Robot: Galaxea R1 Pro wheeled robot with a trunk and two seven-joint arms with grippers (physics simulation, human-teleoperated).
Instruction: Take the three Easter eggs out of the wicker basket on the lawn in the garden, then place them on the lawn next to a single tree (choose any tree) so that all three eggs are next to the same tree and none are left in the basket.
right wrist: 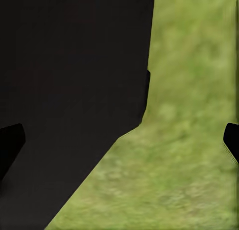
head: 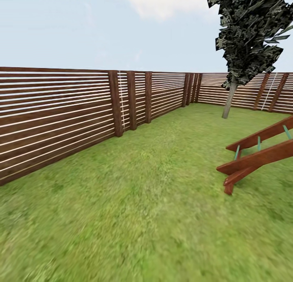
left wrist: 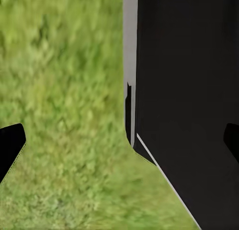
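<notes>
Two wrist views are taken up partly by grass and partly by the robot's own black body. In the left wrist view, the left gripper (left wrist: 119, 140) is seen with its dark fingers (left wrist: 11, 142) set wide apart and nothing between them. The right gripper (right wrist: 119, 140) is likewise shown with fingers (right wrist: 10, 140) spread and nothing held. From the head view, the lawn (head: 134, 200) is seen stretching to a slatted wooden fence (head: 61, 111). A tree (head: 244, 41) with a slim grey trunk is placed near the far corner, and a reddish wooden frame (head: 256, 155) is seen at the right.
</notes>
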